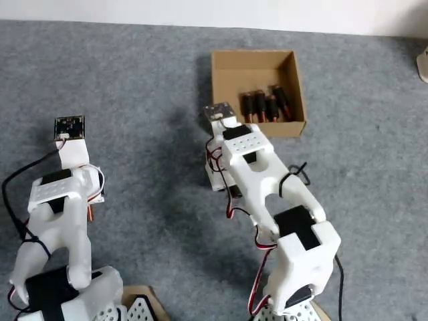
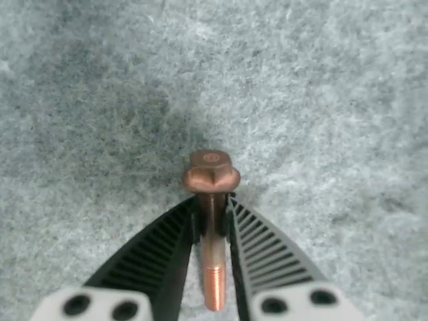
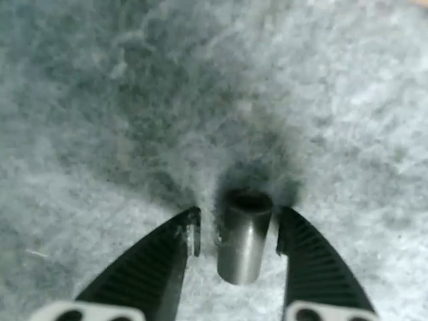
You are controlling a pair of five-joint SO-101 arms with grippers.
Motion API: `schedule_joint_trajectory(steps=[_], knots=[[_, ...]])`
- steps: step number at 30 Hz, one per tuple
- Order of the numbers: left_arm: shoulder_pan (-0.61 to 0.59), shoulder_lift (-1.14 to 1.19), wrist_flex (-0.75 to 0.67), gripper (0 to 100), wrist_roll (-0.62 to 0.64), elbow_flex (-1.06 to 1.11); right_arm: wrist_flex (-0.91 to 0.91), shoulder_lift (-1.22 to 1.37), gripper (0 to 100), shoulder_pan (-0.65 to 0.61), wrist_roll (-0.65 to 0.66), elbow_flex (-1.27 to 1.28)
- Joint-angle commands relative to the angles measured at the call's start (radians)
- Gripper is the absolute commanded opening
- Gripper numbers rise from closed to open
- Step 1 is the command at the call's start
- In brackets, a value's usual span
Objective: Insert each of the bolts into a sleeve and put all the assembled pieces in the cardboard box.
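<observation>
A copper bolt (image 2: 211, 175) with a flanged hex head is pinched by its shank in my left gripper (image 2: 212, 204), above the grey carpet. A dark metal sleeve (image 3: 243, 235) lies on the carpet between the fingers of my right gripper (image 3: 237, 217), which is open, with a small gap on each side of the sleeve. In the high view the left arm (image 1: 65, 177) is at the left. The right arm (image 1: 249, 150) is in the middle, its wrist just beside the cardboard box (image 1: 221, 72). Several assembled pieces (image 1: 266, 105) lie in the box.
Grey carpet (image 1: 147, 87) covers the whole work surface. The box stands at the back centre. A pale object (image 1: 422, 65) shows at the far right edge. Open carpet lies between the two arms.
</observation>
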Motion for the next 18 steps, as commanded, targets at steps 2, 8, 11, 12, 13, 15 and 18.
schedule_joint_trajectory(steps=[2,8,11,12,13,15,18], knots=[[0.021,-0.041,-0.015,0,-0.003,-0.036,-0.015,-0.013,0.6,-0.001,0.012,-0.042],[0.015,-0.048,-0.014,0,0.003,-0.035,0.005,-0.036,0.5,0.051,-0.012,-0.044],[0.019,-0.051,0.003,0,0.003,-0.042,0.013,-0.122,0.5,0.073,-0.058,-0.039],[0.021,-0.051,0.023,0,0.003,-0.051,0.013,-0.166,0.4,0.073,-0.057,-0.038],[0.022,-0.051,0.060,0,0.005,-0.070,0.013,-0.214,0.4,0.073,-0.057,-0.038],[0.035,-0.051,0.152,0,0.005,-0.114,0.025,-0.300,0.4,0.071,-0.061,-0.001],[0.076,-0.051,0.273,0,0.005,-0.173,0.028,-0.423,0.4,0.071,-0.064,0.093]])
